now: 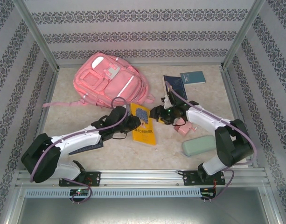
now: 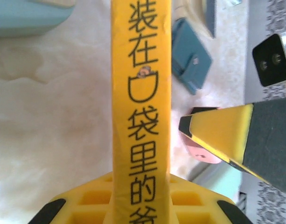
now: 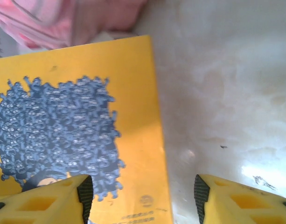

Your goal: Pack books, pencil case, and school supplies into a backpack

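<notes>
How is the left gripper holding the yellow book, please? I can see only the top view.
Observer: The left gripper is shut on the spine of the book. The left wrist view shows black characters printed along that spine.
Operator: Thank you. Is the right gripper gripping it too?
Observer: No. In the right wrist view the right gripper is open, with one finger over the cover and the other over bare table.
Operator: What is the blue patch on the cover?
Observer: Close up, it is a crowd of what look like tiny cartoon faces.
</notes>
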Controlling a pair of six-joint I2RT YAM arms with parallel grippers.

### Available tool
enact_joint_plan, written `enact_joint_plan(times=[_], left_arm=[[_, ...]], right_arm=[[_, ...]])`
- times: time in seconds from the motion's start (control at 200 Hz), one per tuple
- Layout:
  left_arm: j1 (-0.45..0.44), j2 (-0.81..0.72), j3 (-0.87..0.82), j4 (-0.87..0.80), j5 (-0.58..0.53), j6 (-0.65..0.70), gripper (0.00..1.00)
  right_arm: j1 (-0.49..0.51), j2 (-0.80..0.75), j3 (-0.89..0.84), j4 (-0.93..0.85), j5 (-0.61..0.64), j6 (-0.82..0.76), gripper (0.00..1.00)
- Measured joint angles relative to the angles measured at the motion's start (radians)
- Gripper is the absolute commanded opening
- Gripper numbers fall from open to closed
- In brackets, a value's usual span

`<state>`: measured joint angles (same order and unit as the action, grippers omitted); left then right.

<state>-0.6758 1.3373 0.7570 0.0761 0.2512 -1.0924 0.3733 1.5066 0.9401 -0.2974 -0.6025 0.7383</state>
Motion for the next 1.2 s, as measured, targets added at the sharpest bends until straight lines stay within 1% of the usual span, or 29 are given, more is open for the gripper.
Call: enact_joint_plan(times=[0.135, 0.245, 0.41, 0.56, 0.6, 0.659, 0.699, 0.784, 0.834, 0.854, 0.914, 0.999, 1.054, 1.099, 1.199], left_arm=[[0.100, -0.008, 0.066, 0.028, 0.105, 0.008, 0.00], [0.168, -0.003, 0.112, 0.066, 0.198, 0.007, 0.00], [0.220, 0.064, 0.179, 0.183, 0.322, -0.037, 0.00], [0.226, 0.142, 0.216, 0.268, 0.402, -0.085, 0.00], [0.227, 0.159, 0.223, 0.278, 0.419, -0.095, 0.00], [0.229, 0.179, 0.231, 0.290, 0.440, -0.105, 0.00], [0.233, 0.190, 0.234, 0.298, 0.454, -0.111, 0.00], [0.252, 0.204, 0.239, 0.302, 0.479, -0.120, 0.00], [0.263, 0.214, 0.245, 0.299, 0.493, -0.121, 0.00], [0.267, 0.219, 0.248, 0.298, 0.499, -0.121, 0.00], [0.272, 0.233, 0.266, 0.286, 0.511, -0.113, 0.14], [0.277, 0.253, 0.322, 0.214, 0.527, -0.069, 0.30], [0.283, 0.267, 0.380, 0.121, 0.518, -0.008, 0.35], [0.291, 0.279, 0.433, 0.033, 0.496, 0.050, 0.42], [0.312, 0.314, 0.582, -0.193, 0.402, 0.211, 0.47]], right_arm=[[-0.063, -0.013, 0.002, 0.085, -0.082, 0.058, 0.71], [-0.090, -0.008, 0.003, 0.214, -0.172, 0.145, 0.78], [-0.094, 0.040, 0.027, 0.455, -0.288, 0.295, 0.78], [-0.094, 0.105, 0.039, 0.645, -0.343, 0.421, 0.75], [-0.094, 0.121, 0.040, 0.689, -0.351, 0.451, 0.72], [-0.094, 0.139, 0.041, 0.740, -0.363, 0.492, 0.60], [-0.094, 0.146, 0.042, 0.766, -0.372, 0.511, 0.48], [-0.097, 0.148, 0.043, 0.808, -0.382, 0.534, 0.16], [-0.103, 0.148, 0.044, 0.833, -0.386, 0.549, 0.00], [-0.104, 0.148, 0.044, 0.842, -0.384, 0.553, 0.00], [-0.110, 0.148, 0.044, 0.850, -0.381, 0.558, 0.00], [-0.119, 0.148, 0.044, 0.856, -0.370, 0.565, 0.00], [-0.123, 0.146, 0.044, 0.850, -0.360, 0.561, 0.00], [-0.127, 0.145, 0.044, 0.839, -0.352, 0.553, 0.00], [-0.136, 0.142, 0.044, 0.798, -0.331, 0.526, 0.00]])
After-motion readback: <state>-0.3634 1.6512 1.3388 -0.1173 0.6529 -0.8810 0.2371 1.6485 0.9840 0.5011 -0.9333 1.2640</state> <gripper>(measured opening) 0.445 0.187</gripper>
